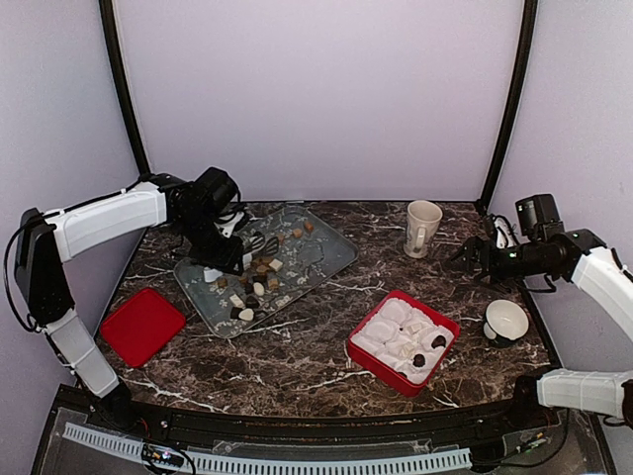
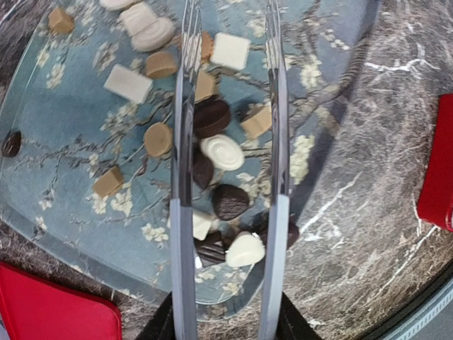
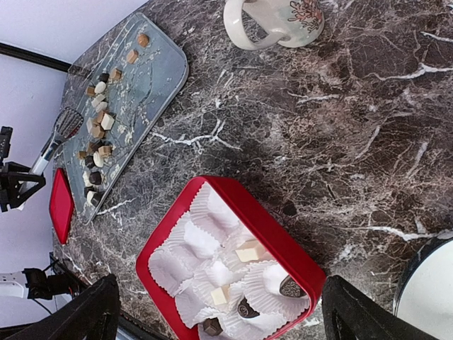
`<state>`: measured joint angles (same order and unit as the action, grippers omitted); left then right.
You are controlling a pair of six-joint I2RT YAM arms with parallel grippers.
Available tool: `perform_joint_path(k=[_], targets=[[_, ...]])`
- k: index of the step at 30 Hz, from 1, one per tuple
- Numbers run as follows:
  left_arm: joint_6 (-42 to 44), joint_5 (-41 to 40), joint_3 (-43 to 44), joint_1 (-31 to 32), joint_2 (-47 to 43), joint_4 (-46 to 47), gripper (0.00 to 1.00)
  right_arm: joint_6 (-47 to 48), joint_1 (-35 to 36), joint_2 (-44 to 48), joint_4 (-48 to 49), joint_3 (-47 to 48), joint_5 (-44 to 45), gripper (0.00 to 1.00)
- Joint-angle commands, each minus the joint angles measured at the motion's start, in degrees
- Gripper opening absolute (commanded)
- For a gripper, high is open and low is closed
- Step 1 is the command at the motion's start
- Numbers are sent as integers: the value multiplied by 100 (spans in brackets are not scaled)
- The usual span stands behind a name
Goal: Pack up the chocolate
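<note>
Left fingers (image 2: pixel 157 327) gripped tongs (image 2: pixel 182 212) poised over the chocolate (image 2: pixel 222 152), right fingers (image 3: pixel 364 312) gaped idle; we judged picking underway, squeezing next.

A mug (image 1: pixel 423 228) stands beyond a white bowl (image 1: pixel 506 319).

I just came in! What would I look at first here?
A heap of little chocolates lies on a flowery tray on the left side of the table, with metal tongs right over them. Nearer, on the right, sits a bright red box with only a few of its white paper cups filled.
</note>
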<state>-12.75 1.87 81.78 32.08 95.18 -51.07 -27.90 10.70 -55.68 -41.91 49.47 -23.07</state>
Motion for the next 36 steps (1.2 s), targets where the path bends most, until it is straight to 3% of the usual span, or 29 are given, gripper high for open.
perform_joint_path(k=[1,9,23,36], targets=[[-208,-94,-253,-463,-190,-224,38,74,-60,-42,209,-12,-72,100],[-368,-225,-364,-788,-69,-308,40,136,-76,-116,174,20,-50,100],[-387,4,-387,-804,351,-107,41,228,-111,-226,134,106,-17,100],[-70,-138,-338,-1090,557,-64,38,241,-156,-193,85,89,7,100]])
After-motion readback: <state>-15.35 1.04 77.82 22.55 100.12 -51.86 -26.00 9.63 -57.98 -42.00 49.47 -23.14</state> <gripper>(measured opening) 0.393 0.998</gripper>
